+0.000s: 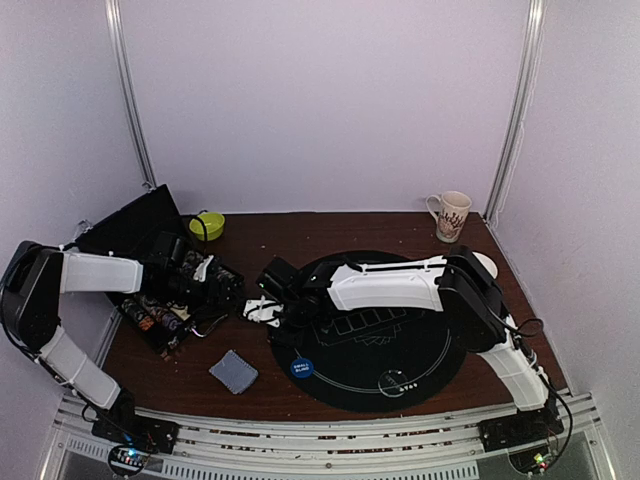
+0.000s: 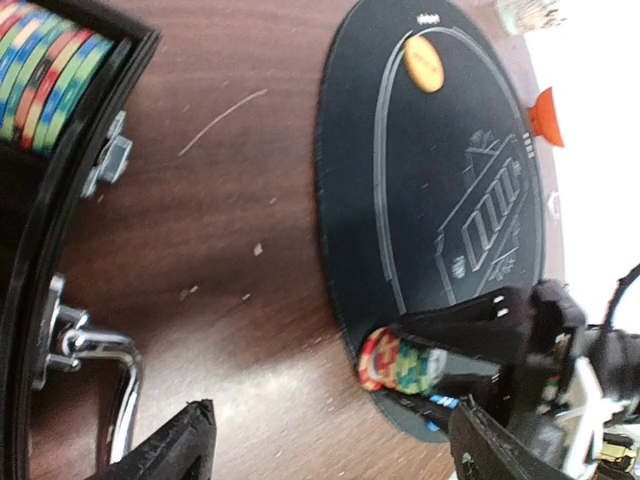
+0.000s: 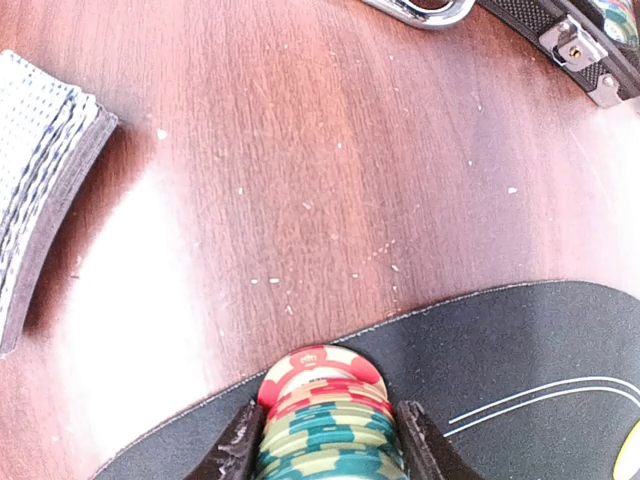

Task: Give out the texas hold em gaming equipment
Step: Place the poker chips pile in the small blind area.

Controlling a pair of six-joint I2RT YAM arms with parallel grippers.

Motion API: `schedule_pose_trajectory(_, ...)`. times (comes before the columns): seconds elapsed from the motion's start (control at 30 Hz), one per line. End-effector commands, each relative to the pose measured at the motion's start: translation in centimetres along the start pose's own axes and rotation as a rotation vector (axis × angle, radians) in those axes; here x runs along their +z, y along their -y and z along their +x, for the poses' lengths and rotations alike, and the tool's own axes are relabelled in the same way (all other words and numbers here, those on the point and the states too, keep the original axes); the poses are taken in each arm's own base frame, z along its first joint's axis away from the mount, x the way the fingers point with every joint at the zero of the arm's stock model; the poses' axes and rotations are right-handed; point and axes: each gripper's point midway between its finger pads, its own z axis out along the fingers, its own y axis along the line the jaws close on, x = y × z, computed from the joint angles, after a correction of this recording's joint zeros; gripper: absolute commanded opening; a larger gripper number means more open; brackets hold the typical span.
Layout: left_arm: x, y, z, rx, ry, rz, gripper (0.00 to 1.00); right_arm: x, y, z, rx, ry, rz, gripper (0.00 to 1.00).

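A stack of striped poker chips (image 3: 325,405), teal on top and red below, stands upright at the edge of the black round mat (image 3: 530,370). My right gripper (image 3: 328,442) is shut on the stack, and the left wrist view shows the same stack (image 2: 400,362) in its black fingers. My left gripper (image 2: 340,450) is open above bare wood, with nothing between its fingers, beside the open chip case (image 2: 40,200) that holds rows of chips (image 2: 45,65). A grey-blue card deck (image 1: 233,371) lies on the table. An orange disc (image 2: 424,63) and a blue disc (image 1: 302,367) lie on the mat.
A green bowl (image 1: 207,225) stands at the back left and a patterned mug (image 1: 450,215) at the back right. The black case (image 1: 175,300) takes up the table's left side, its metal latches (image 2: 90,345) sticking out towards my left gripper.
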Motion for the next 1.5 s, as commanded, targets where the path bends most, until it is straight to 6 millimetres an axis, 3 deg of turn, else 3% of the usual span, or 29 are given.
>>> schedule_pose_trajectory(0.0, -0.9, -0.4, -1.1, 0.071, 0.018, -0.086, 0.83, 0.5, -0.3, 1.8, 0.015, -0.065, -0.017, 0.00)
schedule_pose_trajectory(0.37, -3.0, -0.4, -3.4, 0.131, 0.060, -0.206, 0.84, 0.2, -0.3, 0.5, 0.013, -0.061, -0.028, 0.00)
schedule_pose_trajectory(0.53, -3.3, -0.5, -3.3, 0.138, 0.060, -0.217, 0.84, 0.7, -0.5, 1.0, 0.004, -0.079, -0.034, 0.00)
schedule_pose_trajectory(0.87, -3.3, -0.6, -3.0, 0.140, 0.055, -0.220, 0.84, 1.2, 0.0, -0.4, -0.005, -0.065, -0.028, 0.00)
schedule_pose_trajectory(1.17, -3.4, -0.5, -2.8, 0.143, 0.054, -0.217, 0.85, 1.7, 0.2, 0.5, -0.012, -0.093, -0.013, 0.00)
schedule_pose_trajectory(1.47, -3.4, -0.6, -2.6, 0.145, 0.048, -0.218, 0.84, 1.8, 1.1, 1.6, 0.013, -0.126, 0.027, 0.26)
